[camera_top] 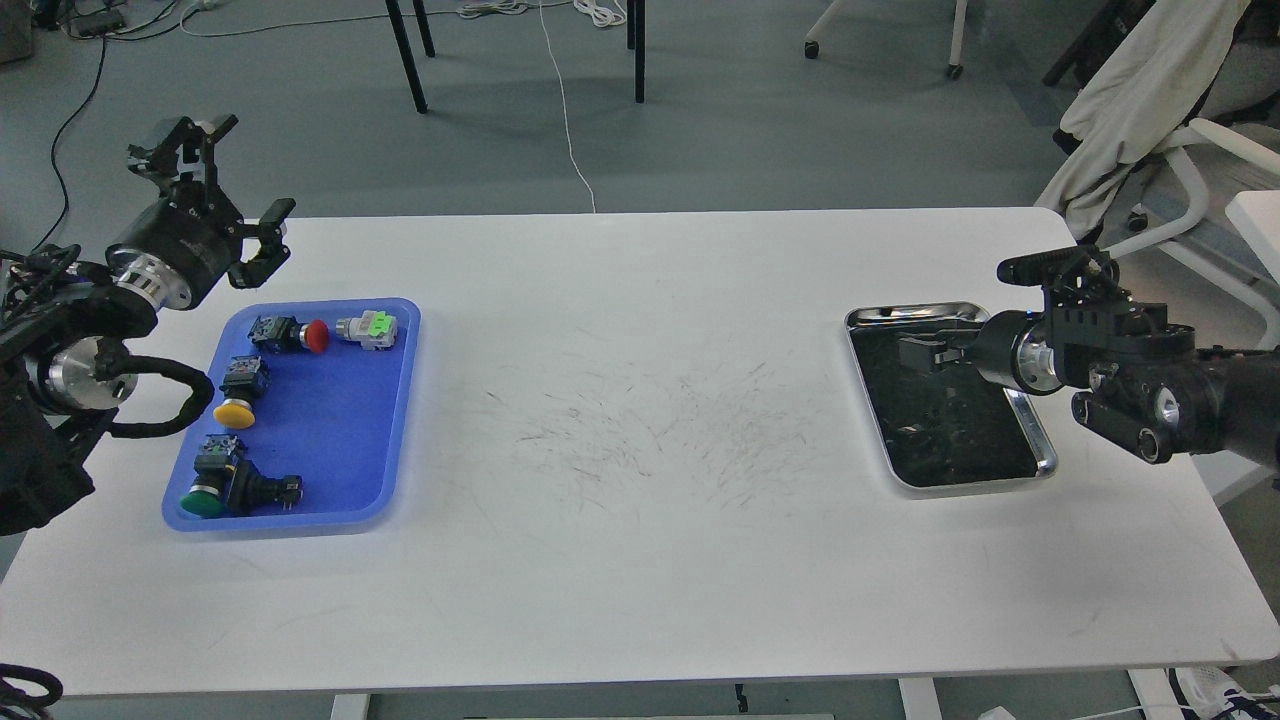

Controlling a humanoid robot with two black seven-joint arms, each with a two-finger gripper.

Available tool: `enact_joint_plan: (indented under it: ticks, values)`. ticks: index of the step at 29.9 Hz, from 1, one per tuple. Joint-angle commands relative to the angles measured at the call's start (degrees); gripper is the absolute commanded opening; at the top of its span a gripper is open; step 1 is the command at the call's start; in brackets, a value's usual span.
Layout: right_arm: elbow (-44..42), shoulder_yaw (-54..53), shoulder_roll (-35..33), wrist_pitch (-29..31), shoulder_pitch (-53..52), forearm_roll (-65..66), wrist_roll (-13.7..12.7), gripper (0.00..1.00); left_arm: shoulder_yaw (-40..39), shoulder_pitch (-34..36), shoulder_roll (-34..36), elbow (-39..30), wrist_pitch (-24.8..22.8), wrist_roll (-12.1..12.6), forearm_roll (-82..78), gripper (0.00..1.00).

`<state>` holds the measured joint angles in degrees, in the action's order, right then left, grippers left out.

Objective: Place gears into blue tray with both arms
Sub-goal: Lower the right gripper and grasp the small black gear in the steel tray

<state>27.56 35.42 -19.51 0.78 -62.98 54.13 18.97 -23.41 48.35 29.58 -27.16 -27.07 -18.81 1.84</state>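
The blue tray (pixel 335 430) lies at the table's left and holds several coloured push-button switches. The gears are tiny and dark on the black lining of the steel tray (pixel 905 313) at the right. I make out only faint small shapes there (pixel 940 415). My right gripper (pixel 912 353) reaches in from the right, low over the far part of the steel tray. Its fingers merge with the dark lining, so its state is unclear. My left gripper (pixel 240 185) hangs open above the table just behind the blue tray's far left corner, with nothing between its fingers.
Red (pixel 316 336), green-and-white (pixel 369 328), yellow (pixel 234 410) and green (pixel 203 501) push-buttons take up the blue tray's left and far parts. Scuffed white tabletop (pixel 650 420) lies between the two trays. Chair legs and a cable stand on the floor behind the table.
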Motion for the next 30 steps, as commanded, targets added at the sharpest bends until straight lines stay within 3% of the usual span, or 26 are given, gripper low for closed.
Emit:
enact_joint_plan:
  ticks: [1,9,15,30]
  values:
    - [-2.33,0.00,1.49,0.01,1.36,-0.08,0.01,0.83,0.03,-0.01,0.13,0.00,-0.09,0.00,0.01,0.99]
    - [-5.32,-0.09,2.81,-0.16,2.68,-0.08,0.10,0.82,0.03,-0.01,0.13,0.00,-0.09,0.00,0.01,0.99]
    - [-5.41,-0.09,2.90,-0.08,2.86,-0.08,0.62,0.66,0.03,-0.19,0.13,0.00,0.00,0.00,0.01,0.99]
    - [-8.05,0.00,4.57,-0.34,4.44,-0.08,4.05,0.39,0.03,-0.36,0.13,0.00,0.00,-0.08,0.01,0.99]
